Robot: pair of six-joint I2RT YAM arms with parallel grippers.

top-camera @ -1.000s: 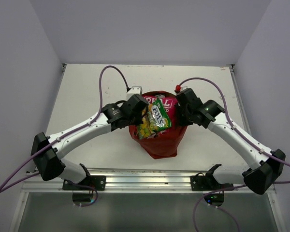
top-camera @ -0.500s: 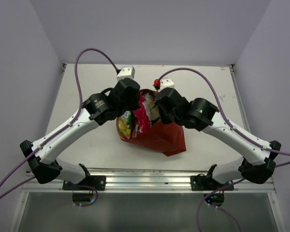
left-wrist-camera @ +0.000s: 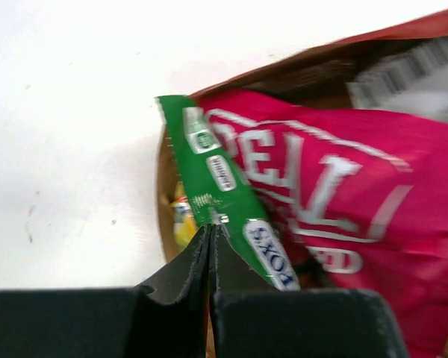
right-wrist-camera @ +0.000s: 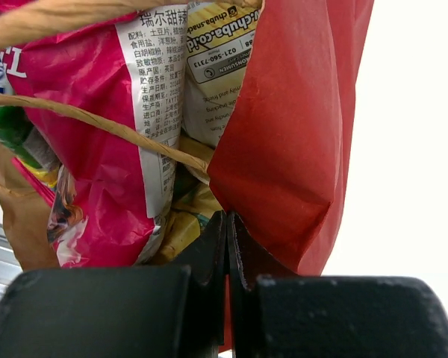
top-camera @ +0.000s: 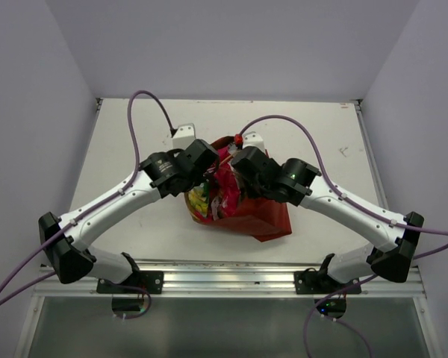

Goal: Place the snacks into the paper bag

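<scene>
**Green packet at bag mouth, not yet seated**

My left jaws are shut and empty over the green packet (left-wrist-camera: 222,190) at the paper bag (right-wrist-camera: 291,134) mouth. My right jaws clamp the bag's wall. Advised: push deeper beside the pink-red packet (left-wrist-camera: 343,201), with the mouth held wide.

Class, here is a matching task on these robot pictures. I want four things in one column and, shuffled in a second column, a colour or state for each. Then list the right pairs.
Column 1
1. left hand
2. right hand
3. twisted handle
4. pink-red packet

Column 2
a. tan cord crossing a packet
b. shut on the paper bag, at its red wall
c. large white letters on its face
d. shut and empty, over the green packet

Pairs: 1-d, 2-b, 3-a, 4-c
</scene>
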